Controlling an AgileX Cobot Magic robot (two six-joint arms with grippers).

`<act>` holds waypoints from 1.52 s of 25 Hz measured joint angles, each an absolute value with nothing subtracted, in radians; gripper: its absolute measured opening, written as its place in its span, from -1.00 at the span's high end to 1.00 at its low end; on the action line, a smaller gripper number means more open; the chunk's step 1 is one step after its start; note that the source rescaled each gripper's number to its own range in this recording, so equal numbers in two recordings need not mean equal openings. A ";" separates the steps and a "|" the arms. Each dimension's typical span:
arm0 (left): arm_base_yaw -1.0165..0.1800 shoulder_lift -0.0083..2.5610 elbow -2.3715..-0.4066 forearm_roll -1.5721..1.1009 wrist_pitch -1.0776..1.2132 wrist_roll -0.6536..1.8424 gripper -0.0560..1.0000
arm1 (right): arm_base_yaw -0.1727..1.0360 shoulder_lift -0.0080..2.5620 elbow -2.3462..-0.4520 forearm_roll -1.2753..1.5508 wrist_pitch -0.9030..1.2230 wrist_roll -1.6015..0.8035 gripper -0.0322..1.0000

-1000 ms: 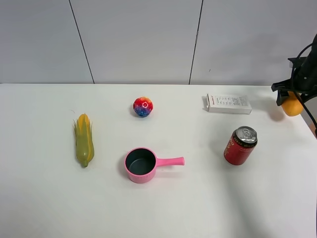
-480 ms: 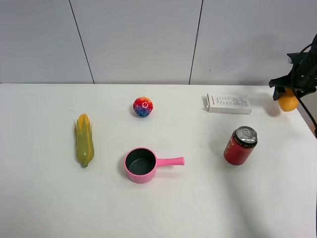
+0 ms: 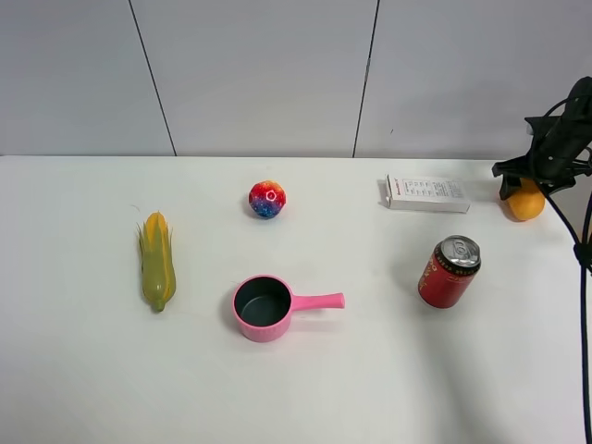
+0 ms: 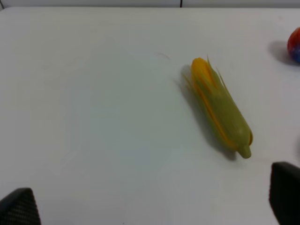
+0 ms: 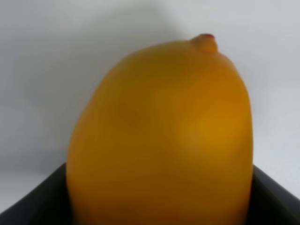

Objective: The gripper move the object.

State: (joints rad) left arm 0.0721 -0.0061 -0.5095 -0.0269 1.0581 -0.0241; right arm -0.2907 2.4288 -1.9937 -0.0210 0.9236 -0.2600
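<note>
Right then, the orange-yellow mango (image 3: pixel 528 207) was at the far right end of the white table (image 3: pixel 83 388), close to the back corner. The right gripper (image 3: pixel 524 186) was clamped on it from above, with one black finger on each side. In the right wrist view the mango (image 5: pixel 159 136) filled almost the whole picture. Its little stem tip pointed away from the camera, and the two black fingers (image 5: pixel 40 201) hugged its sides. I could not tell if the mango touched the table or hung just over it. Black cables (image 3: pixel 585 277) trailed down from the arm along the right edge.

Just beside the mango, toward the middle, lay a flat white box (image 3: pixel 426 193). A red soda can (image 3: pixel 449 271) stood upright nearer the front, well apart from the mango. A pink pot (image 3: pixel 264 308) sat near the middle of the table with its handle pointing toward the can. A ball of many colours (image 3: pixel 266 199) sat behind the pot.

A yellow-green corn cob (image 3: pixel 156 261) lay far off on the left side. The left gripper (image 4: pixel 152 204) hung over the table near the corn cob (image 4: pixel 220 108). Its two fingertips were spread wide and held nothing.
</note>
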 joint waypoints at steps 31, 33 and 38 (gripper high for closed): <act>0.072 -0.006 -0.510 -0.027 1.058 -0.024 -1.00 | -0.266 1.969 -1.994 -0.016 1.203 -0.166 -0.99; 0.072 -0.006 -0.510 -0.027 1.058 -0.024 -1.00 | -0.266 1.869 -1.994 0.000 1.206 -0.173 -0.99; 0.072 -0.006 -0.510 -0.027 1.058 -0.024 -1.00 | -0.266 1.639 -1.991 -0.015 1.213 -0.188 -0.99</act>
State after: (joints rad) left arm 0.0721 -0.0061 -0.5095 -0.0269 1.0581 -0.0241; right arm -0.2661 1.6387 -1.9913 -0.0146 1.2127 -0.1879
